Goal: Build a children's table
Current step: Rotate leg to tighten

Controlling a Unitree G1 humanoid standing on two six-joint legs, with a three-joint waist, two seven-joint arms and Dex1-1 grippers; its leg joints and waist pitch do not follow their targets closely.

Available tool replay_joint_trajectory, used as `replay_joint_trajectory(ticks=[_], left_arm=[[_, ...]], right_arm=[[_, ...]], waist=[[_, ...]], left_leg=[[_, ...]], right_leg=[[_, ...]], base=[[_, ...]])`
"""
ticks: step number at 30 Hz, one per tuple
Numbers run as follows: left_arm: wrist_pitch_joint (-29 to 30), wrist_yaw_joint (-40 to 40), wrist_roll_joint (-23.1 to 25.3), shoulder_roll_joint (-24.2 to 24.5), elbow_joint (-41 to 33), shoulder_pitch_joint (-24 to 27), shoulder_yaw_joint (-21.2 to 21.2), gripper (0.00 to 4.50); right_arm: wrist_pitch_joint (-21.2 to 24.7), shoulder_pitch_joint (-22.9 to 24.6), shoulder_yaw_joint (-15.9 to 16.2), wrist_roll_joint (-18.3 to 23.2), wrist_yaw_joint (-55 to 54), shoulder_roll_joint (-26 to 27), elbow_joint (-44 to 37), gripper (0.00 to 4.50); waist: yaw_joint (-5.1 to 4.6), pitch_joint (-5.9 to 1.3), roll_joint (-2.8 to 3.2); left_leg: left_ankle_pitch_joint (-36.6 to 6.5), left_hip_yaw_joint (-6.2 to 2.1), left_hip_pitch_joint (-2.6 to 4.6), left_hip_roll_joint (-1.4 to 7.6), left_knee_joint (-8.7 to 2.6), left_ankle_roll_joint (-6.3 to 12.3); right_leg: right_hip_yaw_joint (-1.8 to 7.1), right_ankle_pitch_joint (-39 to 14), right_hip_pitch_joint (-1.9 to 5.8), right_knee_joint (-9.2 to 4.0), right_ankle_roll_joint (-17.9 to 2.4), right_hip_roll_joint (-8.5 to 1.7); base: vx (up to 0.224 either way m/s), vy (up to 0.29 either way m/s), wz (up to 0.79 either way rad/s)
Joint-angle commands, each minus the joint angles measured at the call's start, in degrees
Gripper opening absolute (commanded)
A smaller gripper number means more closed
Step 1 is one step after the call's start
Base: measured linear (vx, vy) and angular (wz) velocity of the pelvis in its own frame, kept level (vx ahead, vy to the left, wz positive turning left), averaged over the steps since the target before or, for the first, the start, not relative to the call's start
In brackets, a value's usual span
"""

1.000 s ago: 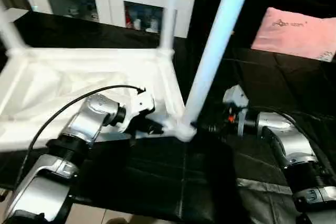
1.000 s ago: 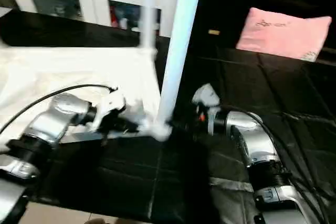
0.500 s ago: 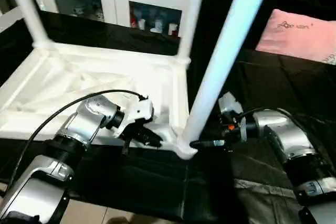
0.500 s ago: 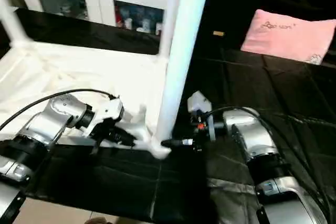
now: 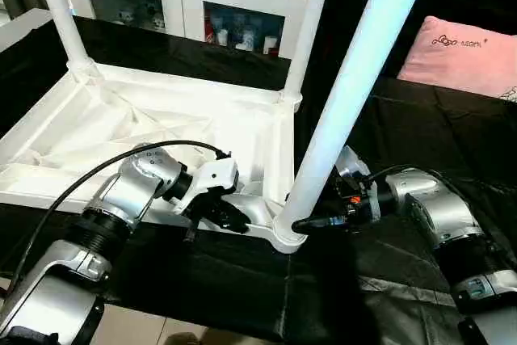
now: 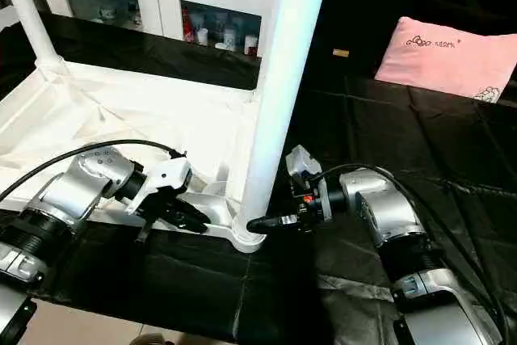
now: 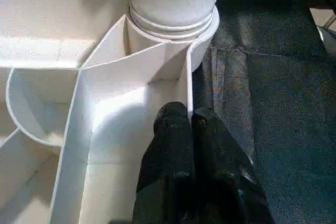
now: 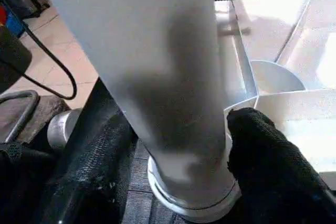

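Since a second ago the right gripper (image 8: 173, 145) has come in from the dark cloth and narrowed its jaws around the foot of the near leg (image 5: 349, 94); its two black fingers (image 8: 268, 166) now sit either side of that leg, just above the socket, though whether they press it yet I cannot tell. The head camera has shifted too, so the whole view sits differently. The left gripper (image 7: 190, 124) stays clenched, both fingers pinching the tabletop's thin edge wall close beside that same corner.

The tabletop (image 5: 153, 123) lies upside down on the black cloth (image 5: 242, 280), ribbed underside up. Three legs stand upright in corner sockets: the near leg, thick in the foreground and tinted bluish, another leg (image 5: 305, 30) at the far right corner and a third leg (image 5: 58, 14) at the far left. The near socket (image 7: 173, 17) shows a stepped round collar seated around the leg's base.

All white, smooth, glossy plastic: thin straight ribs meet at angles, with a curved rib (image 7: 23, 114) beside them. The legs are round and tapered. The cloth is dark, creased and faintly shiny. Behind stand a white glass-door cabinet (image 5: 186, 2) and a soft pink pillow (image 5: 460, 54).
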Motion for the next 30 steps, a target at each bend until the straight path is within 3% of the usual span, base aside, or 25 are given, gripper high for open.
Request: replay_joint_trajectory(ticks=[1, 4, 7, 9, 13, 15, 16, 20, 22, 24, 26, 27, 29, 30], left_arm=[[-0.3, -2.3, -0.3, -0.5, -2.2, 0.2, -2.0, 0.0], [0.7, -1.4, -0.4, -0.8, -2.1, 0.3, -1.7, 0.0], [5.7, 2.0, -1.3, -2.6, -1.9, 0.2, 0.0, 0.0], [6.6, 3.1, -1.4, -3.1, -1.7, 0.1, 0.4, 0.0], [14.1, 12.9, -2.9, -8.5, -1.5, -0.9, 4.3, 0.0], [16.9, 15.7, -3.8, -10.4, -2.1, -1.2, 5.6, 0.0], [16.9, 15.7, -3.8, -10.4, -2.1, -1.2, 5.6, 0.0], [19.3, 26.7, -2.4, -15.5, 0.7, -3.5, 8.0, 0.0], [19.4, 30.3, -1.7, -17.1, 2.2, -4.5, 8.5, 0.0], [19.1, 38.5, -0.9, -20.6, 5.2, -6.5, 10.4, 0.0], [18.9, 43.5, 0.0, -23.0, 6.1, -7.3, 11.2, 0.0], [18.9, 43.5, 0.0, -23.0, 6.1, -7.3, 11.2, 0.0], [19.0, 44.3, 0.7, -23.5, 5.3, -6.8, 10.8, 0.0], [19.0, 44.3, 0.7, -23.5, 5.3, -6.8, 10.8, 0.0]], right_arm=[[0.7, 0.2, 0.1, 0.9, 0.8, -0.7, -1.2, 2.51], [1.6, 1.1, -0.5, 1.7, 0.3, -0.5, -2.4, 2.2], [3.6, 3.7, -1.7, 3.5, -2.0, 0.4, -5.9, 2.13], [3.9, 4.5, -1.9, 3.7, -2.8, 0.6, -6.8, 2.13], [4.2, 6.9, -4.3, 1.1, -17.3, 6.0, -9.3, 2.09], [4.7, 6.8, -5.4, -0.4, -23.7, 8.4, -9.1, 2.07], [4.7, 6.8, -5.4, -0.4, -23.7, 8.4, -9.1, 2.06], [6.7, 4.6, -7.7, -3.6, -40.1, 15.1, -6.8, 2.01], [8.2, 3.8, -8.2, -4.3, -45.2, 17.3, -6.1, 1.98], [9.2, 1.3, -9.4, -6.3, -55.9, 22.9, -3.7, 1.98], [8.4, -1.6, -10.5, -7.9, -64.6, 27.2, -0.2, 1.98], [8.4, -1.6, -10.5, -7.9, -64.6, 27.2, -0.2, 1.98], [6.7, -2.9, -9.7, -9.7, -66.8, 28.2, 1.3, 1.98], [6.6, -2.9, -9.6, -9.8, -66.8, 28.2, 1.3, 1.98]], waist=[[-0.22, -4.0, 0.56], [-0.23, -4.01, 0.56], [-0.12, -4.09, 0.84], [-0.06, -4.04, 0.7], [-0.39, -3.71, 0.85], [-0.84, -3.78, 0.7], [-1.58, -3.8, 0.56], [-3.11, -3.92, 0.64], [-3.2, -3.95, 0.74], [-3.77, -3.87, 1.13], [-3.82, -4.0, 1.21], [-3.82, -4.0, 1.21], [-3.83, -4.23, 1.38], [-3.83, -4.23, 1.38]], left_leg=[[-2.4, -0.12, -0.1, 2.1, -3.32, 2.87], [-2.2, -0.14, -0.05, 2.16, -3.35, 2.76], [-1.9, -0.14, -0.02, 2.16, -3.33, 2.7], [-2.3, -0.15, 0.03, 2.11, -3.37, 2.58], [-4.5, -0.21, 0.26, 2.06, -3.57, 1.17], [-5.1, -0.55, -0.03, 1.71, -3.68, 0.03], [-5.2, -0.55, -0.2, 1.53, -3.64, -0.05], [-3.4, -0.47, -0.53, 1.2, -3.43, 0.67], [-3.3, -0.52, -0.44, 1.31, -3.41, 1.04], [-3.1, -0.47, -0.18, 1.42, -3.52, 0.37], [-3.6, -0.6, -0.16, 1.43, -3.54, -0.1], [-3.6, -0.6, -0.16, 1.43, -3.54, -0.1], [-1.4, -0.55, -0.2, 1.57, -3.5, 0.88], [-1.4, -0.55, -0.2, 1.57, -3.5, 0.88]], right_leg=[[3.39, -7.0, 3.75, -3.56, -9.9, -6.09], [3.41, -6.8, 3.75, -3.52, -9.7, -6.07], [3.41, -5.5, 3.78, -3.38, -10.2, -6.1], [3.43, -6.0, 3.77, -3.53, -10.0, -6.05], [3.49, -11.9, 3.42, -4.37, -8.6, -6.23], [3.19, -14.8, 3.84, -4.56, -8.0, -6.3], [3.16, -17.4, 3.91, -5.01, -6.5, -6.22], [3.37, -13.6, 3.89, -4.74, -7.4, -5.9], [3.4, -12.9, 3.94, -4.77, -7.8, -5.96], [3.47, -11.4, 3.41, -4.64, -8.6, -5.71], [3.59, -11.6, 3.77, -4.54, -8.8, -6.06], [3.59, -11.6, 3.77, -4.54, -8.8, -6.06], [3.69, -4.9, 3.91, -3.85, -9.8, -5.9], [3.69, -4.9, 3.91, -3.85, -9.8, -5.9]], base=[[0.0, 0.0, 0.0], [0.0, 0.0, 0.0], [0.0, 0.0, 0.0], [0.0, 0.0, 0.0], [0.0, 0.0, 0.0], [0.0, 0.0, 0.0], [0.0, 0.0, 0.0], [0.0, 0.0, 0.0], [0.0, 0.0, 0.0], [0.0, 0.0, 0.0], [0.0, 0.0, 0.0], [0.0, 0.0, 0.0], [0.0, 0.0, 0.0], [0.0, 0.0, 0.0]])
